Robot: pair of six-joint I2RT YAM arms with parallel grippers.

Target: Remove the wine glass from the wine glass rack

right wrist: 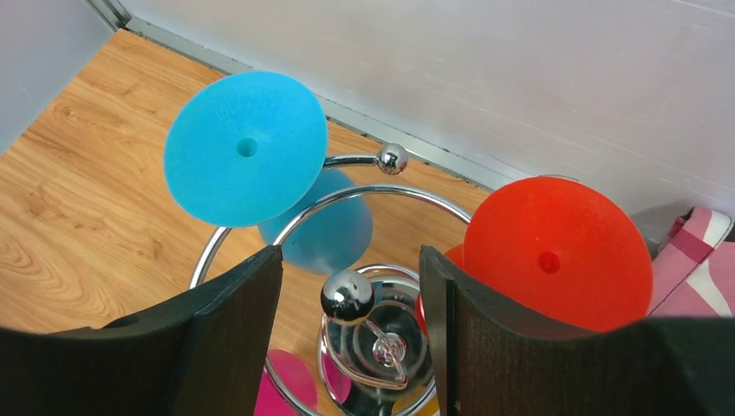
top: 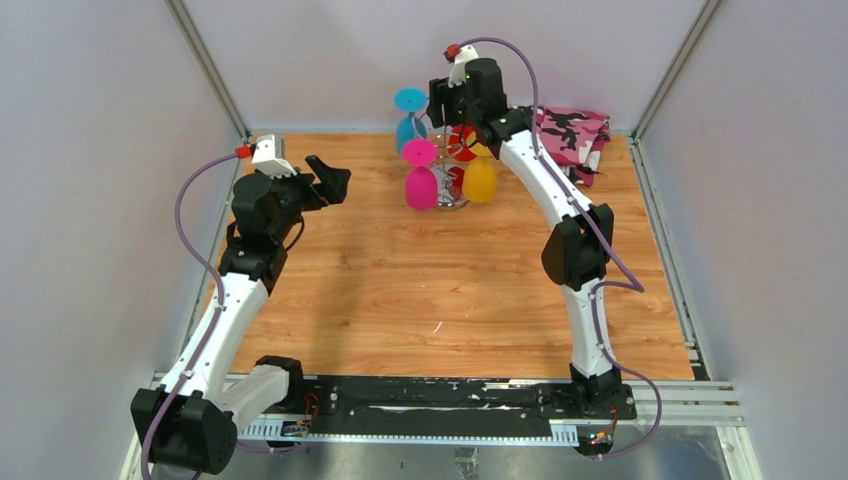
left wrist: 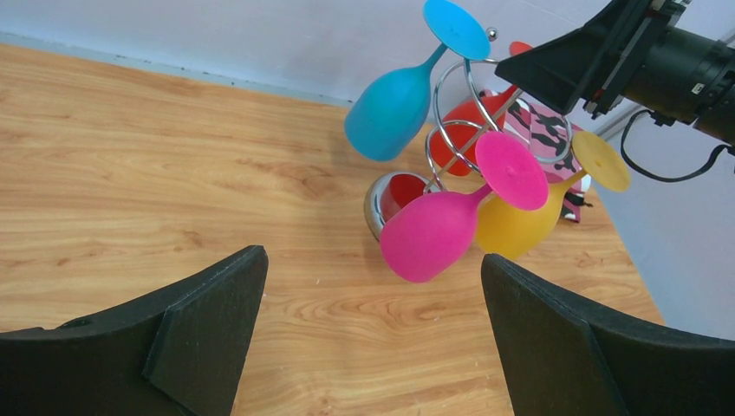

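The chrome wine glass rack (top: 452, 190) stands at the back of the wooden table. Four plastic wine glasses hang upside down from it: blue (top: 408, 128), pink (top: 421, 186), yellow (top: 480, 181) and red (top: 463, 143). My right gripper (top: 445, 105) is open above the rack. In the right wrist view its jaws (right wrist: 348, 260) straddle the chrome ball (right wrist: 347, 296) on the post without touching it, between the blue foot (right wrist: 245, 147) and the red foot (right wrist: 557, 256). My left gripper (top: 335, 180) is open and empty, left of the rack. In its view (left wrist: 371, 260) the pink glass (left wrist: 433, 234) is nearest.
A pink camouflage cloth (top: 575, 135) lies at the back right, to the right of the rack. Walls close the table on the left, back and right. The rack's disc base (left wrist: 381, 204) rests on the wood.
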